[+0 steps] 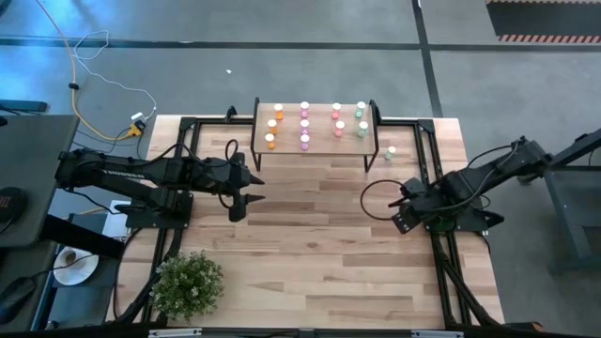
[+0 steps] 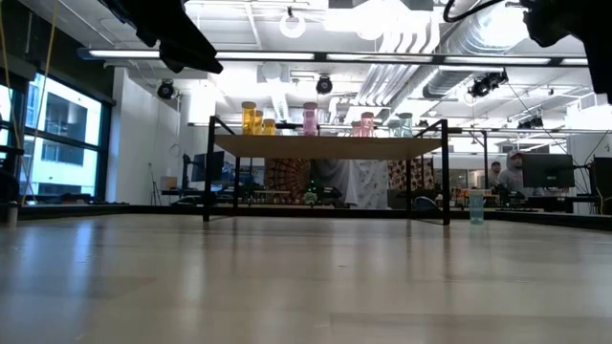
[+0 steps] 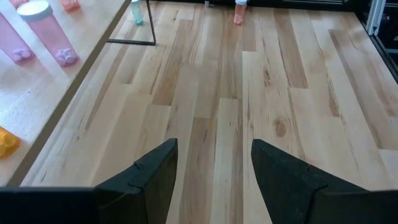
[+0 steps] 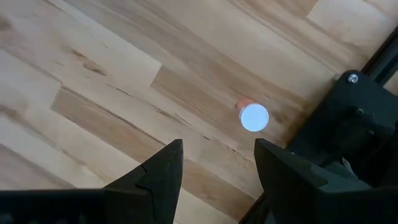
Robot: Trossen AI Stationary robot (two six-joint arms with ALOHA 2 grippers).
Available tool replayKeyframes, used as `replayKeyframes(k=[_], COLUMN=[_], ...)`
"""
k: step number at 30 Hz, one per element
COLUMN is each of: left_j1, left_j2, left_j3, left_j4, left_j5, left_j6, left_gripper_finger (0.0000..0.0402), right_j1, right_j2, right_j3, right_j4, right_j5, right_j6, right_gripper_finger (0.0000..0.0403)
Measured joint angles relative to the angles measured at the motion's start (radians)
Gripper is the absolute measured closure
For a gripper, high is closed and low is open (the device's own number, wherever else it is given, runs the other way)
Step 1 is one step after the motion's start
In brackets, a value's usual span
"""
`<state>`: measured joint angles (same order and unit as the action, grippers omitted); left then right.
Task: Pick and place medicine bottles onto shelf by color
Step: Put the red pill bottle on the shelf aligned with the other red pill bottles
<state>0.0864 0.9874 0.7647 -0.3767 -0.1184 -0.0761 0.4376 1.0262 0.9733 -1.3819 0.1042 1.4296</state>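
The shelf [image 1: 315,125] stands at the table's far middle and carries medicine bottles in colour rows: orange [image 1: 272,127], pink [image 1: 304,125], red [image 1: 337,122] and pale green [image 1: 361,120]. One pale green bottle [image 1: 391,152] stands on the tabletop beside the shelf's right legs. A reddish bottle [image 4: 253,116] with a white cap stands upright on the table near the black frame. My right gripper [image 4: 219,149] points down above the table, open and empty, and this bottle lies just beyond its fingertips. My left gripper [image 1: 250,191] hovers open in front of the shelf's left end, also empty.
Black frame rails [image 1: 437,160] run along the table's sides, and one [image 4: 348,124] stands close beside the reddish bottle. A potted plant [image 1: 188,284] sits at the near left corner. Bare wood lies between the two arms in front of the shelf.
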Motion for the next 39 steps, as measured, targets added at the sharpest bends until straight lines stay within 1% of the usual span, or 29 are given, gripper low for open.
replayKeyframes(k=[4,10,14,17,21,28,32,39], left_j1=[0.000,0.000,0.000,0.000,0.000,0.000,0.000,0.000], left_j2=[0.000,0.000,0.000,0.000,0.000,0.000,0.000,0.000], left_j3=[0.000,0.000,0.000,0.000,0.000,0.000,0.000,0.000], left_j4=[0.000,0.000,0.000,0.000,0.000,0.000,0.000,0.000], left_j5=[0.000,0.003,0.003,0.003,0.004,0.006,0.020,0.039], left_j6=[0.000,0.000,0.000,0.000,0.000,-0.025,-0.037,-0.037], left_gripper_finger=[0.0206,0.0206,0.0206,0.0206,0.0206,0.0206,0.0206,0.0206], right_j1=[0.044,0.139,0.224,0.282,0.336,0.390,0.414,0.422], right_j2=[0.047,0.103,0.143,0.181,0.246,0.362,0.421,0.522], right_j3=[0.000,0.000,0.000,0.000,0.000,0.000,0.000,0.000], right_j4=[0.000,-0.017,-0.017,-0.025,-0.059,-0.109,-0.113,-0.104], right_j5=[0.033,0.058,0.119,0.187,0.212,0.213,0.237,0.237], right_j6=[0.072,0.271,0.396,0.485,0.573,0.705,0.797,0.825], right_gripper_finger=[0.0213,0.0213,0.0213,0.0213,0.0213,0.0213,0.0213,0.0213])
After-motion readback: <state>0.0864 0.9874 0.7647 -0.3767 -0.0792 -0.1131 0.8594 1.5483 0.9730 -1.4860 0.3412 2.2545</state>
